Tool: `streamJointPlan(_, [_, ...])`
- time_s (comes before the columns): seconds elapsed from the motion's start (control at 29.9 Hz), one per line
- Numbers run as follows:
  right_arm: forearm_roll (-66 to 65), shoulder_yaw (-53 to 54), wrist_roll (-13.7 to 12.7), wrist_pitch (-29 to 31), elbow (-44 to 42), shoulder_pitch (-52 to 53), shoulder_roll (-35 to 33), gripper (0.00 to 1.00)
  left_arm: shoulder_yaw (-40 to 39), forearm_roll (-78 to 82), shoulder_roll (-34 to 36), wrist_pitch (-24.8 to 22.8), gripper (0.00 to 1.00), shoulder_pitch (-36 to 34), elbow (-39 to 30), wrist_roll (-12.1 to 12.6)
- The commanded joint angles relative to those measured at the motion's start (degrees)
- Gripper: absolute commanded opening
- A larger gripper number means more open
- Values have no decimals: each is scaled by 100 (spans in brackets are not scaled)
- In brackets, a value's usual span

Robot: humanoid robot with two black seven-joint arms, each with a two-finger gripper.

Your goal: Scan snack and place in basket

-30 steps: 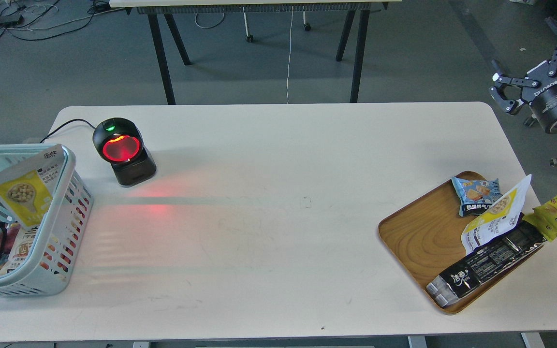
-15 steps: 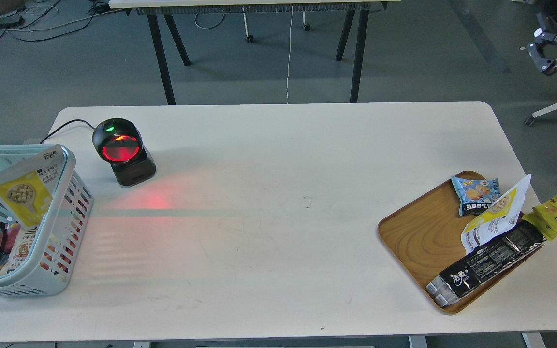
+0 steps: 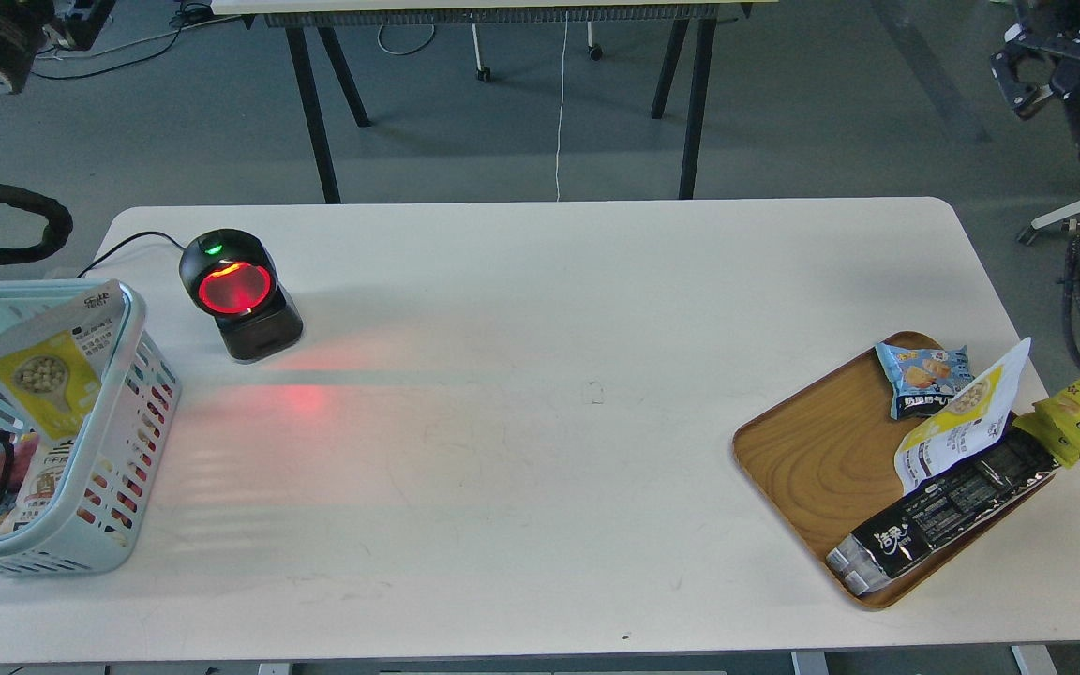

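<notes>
One yellow snack pouch (image 3: 960, 429) lies on the rectangular wooden tray (image 3: 807, 459) at the right, leaning on a long black packet, its white printed back partly showing. A second yellow pouch (image 3: 45, 375) stands inside the pale blue basket (image 3: 132, 375) at the left table edge. My right gripper (image 3: 1018, 61) is high at the top right, over the floor beyond the table and well away from the tray; it holds nothing that I can see. My left gripper (image 3: 76, 19) is cut off by the top left edge.
A black scanner (image 3: 240, 292) with a glowing red window stands to the right of the basket and casts red light on the table. A small blue packet (image 3: 924, 375) and a long black packet (image 3: 943, 511) share the tray. A yellow packet (image 3: 1079, 417) lies off its right rim.
My left arm has come into view at the top left. My right arm swung up and away, then back into the top right corner. The pouches, tray and basket have not moved.
</notes>
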Motion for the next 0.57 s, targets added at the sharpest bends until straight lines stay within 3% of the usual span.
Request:
streamJointPlan(0.0, [4, 108, -159, 58, -614, 8, 509, 99, -670, -512, -642, -2, 100, 0, 583, 606])
streamJointPlan(0.3, [4, 230, -151, 58, -738, 61, 774, 99, -1015, -996, -1381, -2, 100, 79, 681, 564])
streamJointPlan(0.53, [4, 231, -151, 58, -756, 386, 686, 99, -1015, -1032, -1434, -2, 100, 88, 339, 555])
